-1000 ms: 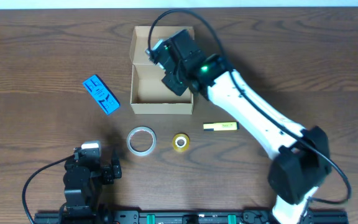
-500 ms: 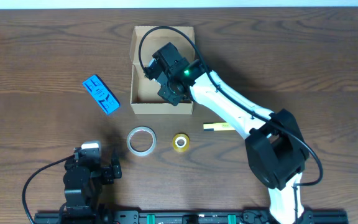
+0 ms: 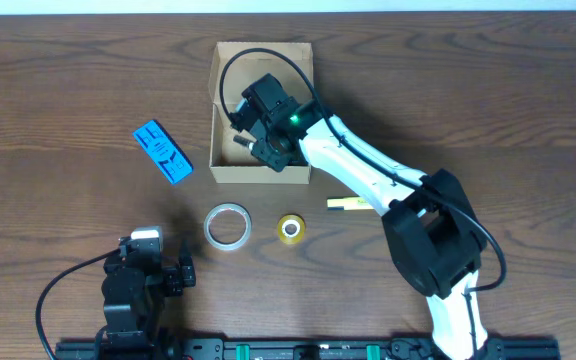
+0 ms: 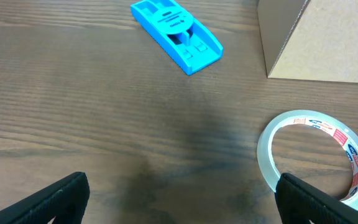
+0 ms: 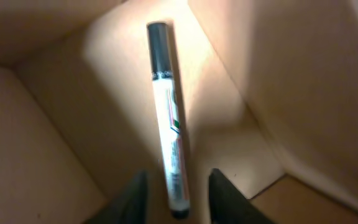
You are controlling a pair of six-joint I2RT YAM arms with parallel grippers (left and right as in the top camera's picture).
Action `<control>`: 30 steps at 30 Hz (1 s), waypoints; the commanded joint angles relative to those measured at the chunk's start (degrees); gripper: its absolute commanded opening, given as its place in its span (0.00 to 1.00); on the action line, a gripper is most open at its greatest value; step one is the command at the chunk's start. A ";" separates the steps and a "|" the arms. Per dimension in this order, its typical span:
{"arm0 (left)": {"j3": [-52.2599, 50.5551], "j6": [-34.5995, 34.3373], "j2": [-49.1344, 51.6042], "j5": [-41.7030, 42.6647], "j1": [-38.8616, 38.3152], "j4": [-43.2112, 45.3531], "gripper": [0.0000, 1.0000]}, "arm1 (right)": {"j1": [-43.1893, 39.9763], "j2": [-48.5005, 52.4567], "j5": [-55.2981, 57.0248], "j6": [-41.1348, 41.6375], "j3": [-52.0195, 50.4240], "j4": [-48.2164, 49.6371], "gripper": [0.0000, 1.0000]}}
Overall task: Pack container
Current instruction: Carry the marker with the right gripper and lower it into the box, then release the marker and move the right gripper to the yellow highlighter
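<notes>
The container (image 3: 263,172) is a tan cardboard box, open, at the table's far middle; its corner shows in the left wrist view (image 4: 316,43). My right gripper (image 3: 248,141) reaches down into it. In the right wrist view its fingers (image 5: 179,193) are apart on either side of a white marker with a black cap (image 5: 165,106), which lies on the box floor with gaps on both sides. My left gripper (image 4: 179,199) is open and empty, low over the table near the front left.
A blue plastic piece (image 3: 162,151) lies left of the box. A clear tape roll (image 3: 228,226), a small yellow tape roll (image 3: 290,228) and a yellow highlighter (image 3: 348,204) lie in front of the box. The clear roll is by my left gripper's right finger (image 4: 319,155).
My right arm has lowered its gripper from above the box into the box. The left arm has not moved.
</notes>
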 commanded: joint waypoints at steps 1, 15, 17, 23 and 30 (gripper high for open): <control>-0.50 0.81 -0.37 -0.44 -0.26 -0.15 0.95 | 0.61 0.07 0.02 -0.20 0.35 1.11 0.38; -0.50 0.81 -0.37 -0.46 -0.26 -0.15 0.95 | 0.85 -5.46 4.52 4.28 13.44 -12.17 0.99; -0.50 0.81 -0.37 -0.46 -0.26 -0.15 0.95 | 0.76 -6.91 4.24 4.28 13.44 -15.74 0.99; -0.50 0.81 -0.37 -0.44 -0.26 -0.13 0.95 | -1.81 -12.07 -0.35 3.80 12.48 -28.20 0.99; -0.50 0.81 -0.37 -0.44 -0.26 -0.15 0.95 | -8.20 -23.67 -4.24 -2.69 0.85 -28.52 0.99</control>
